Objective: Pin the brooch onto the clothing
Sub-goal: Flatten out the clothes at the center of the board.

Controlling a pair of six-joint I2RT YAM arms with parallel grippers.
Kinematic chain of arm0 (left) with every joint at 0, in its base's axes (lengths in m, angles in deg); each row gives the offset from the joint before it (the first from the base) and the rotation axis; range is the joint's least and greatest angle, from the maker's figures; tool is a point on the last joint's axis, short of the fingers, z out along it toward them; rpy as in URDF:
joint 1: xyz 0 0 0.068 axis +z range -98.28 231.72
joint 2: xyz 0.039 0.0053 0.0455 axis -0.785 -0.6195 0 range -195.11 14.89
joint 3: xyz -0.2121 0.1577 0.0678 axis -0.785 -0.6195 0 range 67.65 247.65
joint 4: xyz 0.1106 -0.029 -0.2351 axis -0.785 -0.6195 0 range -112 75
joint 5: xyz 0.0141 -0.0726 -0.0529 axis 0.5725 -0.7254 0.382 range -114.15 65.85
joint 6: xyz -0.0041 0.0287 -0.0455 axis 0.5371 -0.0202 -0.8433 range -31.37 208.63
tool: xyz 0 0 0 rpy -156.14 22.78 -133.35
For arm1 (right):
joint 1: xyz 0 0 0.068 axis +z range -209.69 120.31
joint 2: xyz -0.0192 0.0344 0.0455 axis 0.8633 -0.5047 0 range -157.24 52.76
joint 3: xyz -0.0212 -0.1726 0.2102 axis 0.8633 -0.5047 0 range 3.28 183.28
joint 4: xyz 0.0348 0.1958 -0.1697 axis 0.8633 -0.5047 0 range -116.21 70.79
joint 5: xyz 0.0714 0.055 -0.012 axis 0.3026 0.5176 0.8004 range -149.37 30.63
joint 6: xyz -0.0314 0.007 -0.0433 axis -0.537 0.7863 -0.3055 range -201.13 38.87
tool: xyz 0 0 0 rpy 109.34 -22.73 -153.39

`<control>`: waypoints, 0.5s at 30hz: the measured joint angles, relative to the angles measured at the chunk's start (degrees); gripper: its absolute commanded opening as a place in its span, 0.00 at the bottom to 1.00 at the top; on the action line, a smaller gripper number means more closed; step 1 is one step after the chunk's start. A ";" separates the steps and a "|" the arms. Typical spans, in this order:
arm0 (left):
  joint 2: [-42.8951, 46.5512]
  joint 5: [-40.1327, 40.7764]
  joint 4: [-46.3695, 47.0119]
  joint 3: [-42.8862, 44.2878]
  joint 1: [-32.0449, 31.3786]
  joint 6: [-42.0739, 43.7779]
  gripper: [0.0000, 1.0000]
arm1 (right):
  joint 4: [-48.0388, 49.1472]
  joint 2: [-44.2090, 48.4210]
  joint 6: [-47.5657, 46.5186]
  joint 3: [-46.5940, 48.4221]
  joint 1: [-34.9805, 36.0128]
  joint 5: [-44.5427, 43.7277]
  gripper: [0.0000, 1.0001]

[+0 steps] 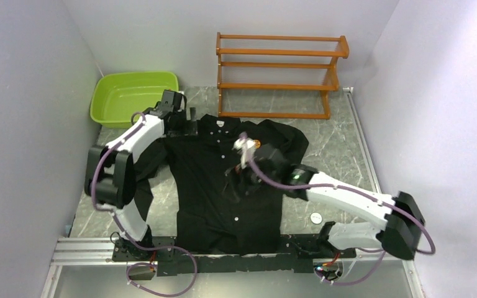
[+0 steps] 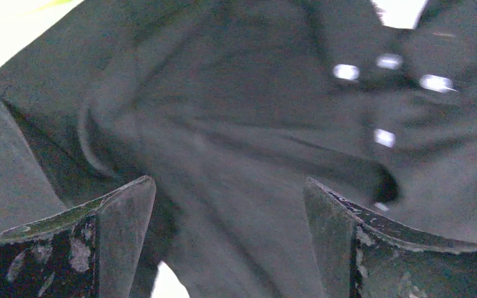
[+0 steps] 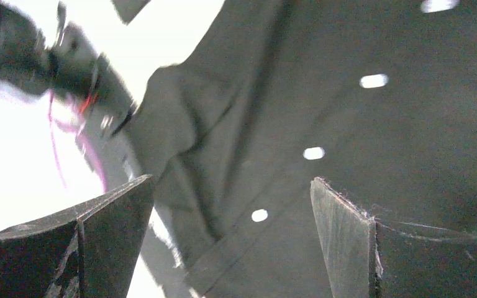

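A black shirt (image 1: 211, 198) lies spread face up on the grey marbled counter (image 1: 341, 155), collar toward the far wall and hem at the arm bases. Its sleeves trail off to either side. The brooch (image 1: 256, 143) shows as a small orange-amber dot on the upper chest of the shirt, to the right of the button line in the overhead view and just beside the right arm's wrist. Whether it is pinned through the cloth or only lying there cannot be told.

The left gripper (image 2: 227, 186) is over the collar and shoulder area at the far left of the shirt. Its fingers are spread wide with nothing between them — only dark, creased fabric and a few blurred white buttons (image 2: 384, 137) below. An orange speck sits at the right edge of that wrist view.

The right gripper (image 3: 231, 183) hangs over the middle of the shirt front, also spread wide and holding nothing, with the row of buttons running under it.

A lime-green basin (image 1: 133, 93) stands at the far left corner of the counter and an orange wooden rack (image 1: 279, 68) stands against the back wall. A small white disc (image 1: 315, 217) lies on the bare counter near the right arm — well apart from the shirt's chest.
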State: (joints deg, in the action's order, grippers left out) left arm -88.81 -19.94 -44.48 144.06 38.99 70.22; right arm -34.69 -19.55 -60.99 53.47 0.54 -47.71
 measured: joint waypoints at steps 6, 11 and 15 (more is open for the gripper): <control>15.28 -3.48 4.61 -3.80 -9.40 0.72 0.94 | 0.68 14.36 4.59 -8.92 -18.80 -4.35 1.00; 18.21 -7.80 12.09 -10.25 -18.93 -0.39 0.94 | -6.29 23.39 9.22 -16.41 -32.81 -7.41 1.00; 13.18 -10.16 15.67 -12.55 -27.82 -1.99 0.94 | -14.73 28.52 15.15 -18.69 -41.68 -13.31 1.00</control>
State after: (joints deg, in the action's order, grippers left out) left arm -75.63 -30.11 -28.80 131.51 11.16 68.23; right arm -49.42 8.97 -45.84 34.78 -41.14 -61.02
